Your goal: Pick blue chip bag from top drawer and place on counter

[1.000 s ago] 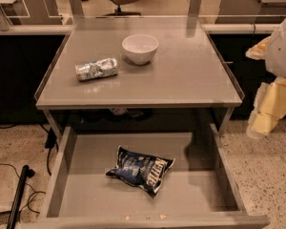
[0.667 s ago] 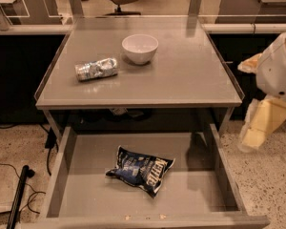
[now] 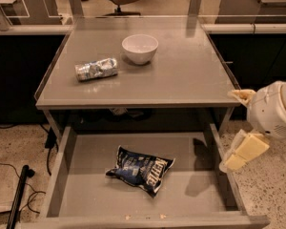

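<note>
The blue chip bag [image 3: 140, 169] lies flat in the middle of the open top drawer [image 3: 190, 194], its white lettering facing up. The counter [image 3: 181, 75] is above and behind the drawer. My gripper [image 3: 239, 155] hangs from the white arm at the right, over the drawer's right side wall, to the right of the bag and well apart from it. It holds nothing that I can see.
A white bowl [image 3: 139, 48] and a silvery-white crumpled packet [image 3: 96, 69] sit on the counter. A black cable and stick [image 3: 18, 194] lie on the speckled floor at the left. Office chairs and glass partitions stand behind the counter.
My arm and gripper have moved down and left, from beside the counter's right edge to the drawer's right wall. The bag, bowl and packet have not moved.
</note>
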Controlling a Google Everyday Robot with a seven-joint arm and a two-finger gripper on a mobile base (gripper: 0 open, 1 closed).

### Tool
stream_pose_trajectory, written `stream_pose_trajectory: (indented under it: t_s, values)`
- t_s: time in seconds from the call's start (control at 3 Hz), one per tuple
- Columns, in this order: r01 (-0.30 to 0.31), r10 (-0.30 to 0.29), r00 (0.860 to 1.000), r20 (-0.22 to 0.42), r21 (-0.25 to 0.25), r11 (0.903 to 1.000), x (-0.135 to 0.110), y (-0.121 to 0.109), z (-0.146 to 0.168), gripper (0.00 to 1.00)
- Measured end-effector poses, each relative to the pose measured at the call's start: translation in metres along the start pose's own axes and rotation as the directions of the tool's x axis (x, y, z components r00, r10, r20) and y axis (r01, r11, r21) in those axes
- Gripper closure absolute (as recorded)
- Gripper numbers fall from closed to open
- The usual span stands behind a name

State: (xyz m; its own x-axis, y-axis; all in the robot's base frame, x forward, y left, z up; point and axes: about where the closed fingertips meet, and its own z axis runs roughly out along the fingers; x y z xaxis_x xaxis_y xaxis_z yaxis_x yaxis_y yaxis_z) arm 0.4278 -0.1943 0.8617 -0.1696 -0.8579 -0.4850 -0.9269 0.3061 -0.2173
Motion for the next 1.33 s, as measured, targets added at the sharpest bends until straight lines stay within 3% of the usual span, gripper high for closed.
stream_pose_trajectory:
  t_s: [0.33, 0.67, 1.33]
  values:
    - [-0.058, 0.059, 0.991, 0.116, -0.009, 0.9983, 0.009, 0.001, 0.030, 0.00]
    - [-0.071, 0.078, 0.985, 0.157, -0.051, 0.9962, 0.008, 0.011, 0.061, 0.00]
    - [-0.077, 0.088, 0.982, 0.166, -0.071, 0.9945, 0.008, 0.023, 0.073, 0.00]
